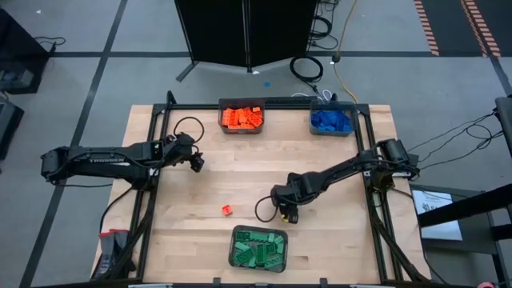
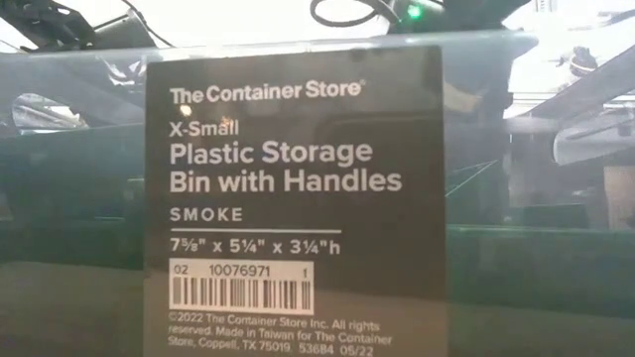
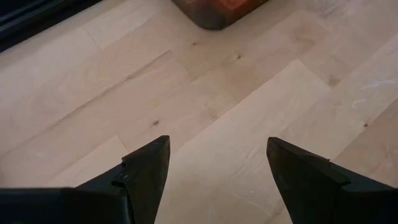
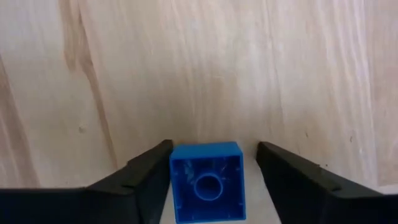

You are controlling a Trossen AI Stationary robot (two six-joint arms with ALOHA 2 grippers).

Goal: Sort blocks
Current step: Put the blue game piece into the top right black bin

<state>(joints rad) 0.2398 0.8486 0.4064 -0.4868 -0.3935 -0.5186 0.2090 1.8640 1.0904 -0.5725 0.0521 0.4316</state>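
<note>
My left gripper (image 1: 198,162) hung with fingers spread wide over bare wood near the table's (image 1: 336,240) left rail. A lone orange block (image 1: 227,210) lay mid-table with room around it. My right gripper (image 1: 288,214), beside the green bin (image 1: 258,247), had its fingers (image 4: 146,177) flanking a square, hollow-bottomed blue block (image 4: 207,182), one touching, one with a gap.

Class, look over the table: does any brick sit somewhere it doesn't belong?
Yes. One orange brick lies alone on the bare wood, away from the orange bin. A blue brick sits between the right gripper's fingers, not yet in the blue bin.

matt wood table (image 1: 240,176), glossy plastic block (image 4: 206,182)
</note>
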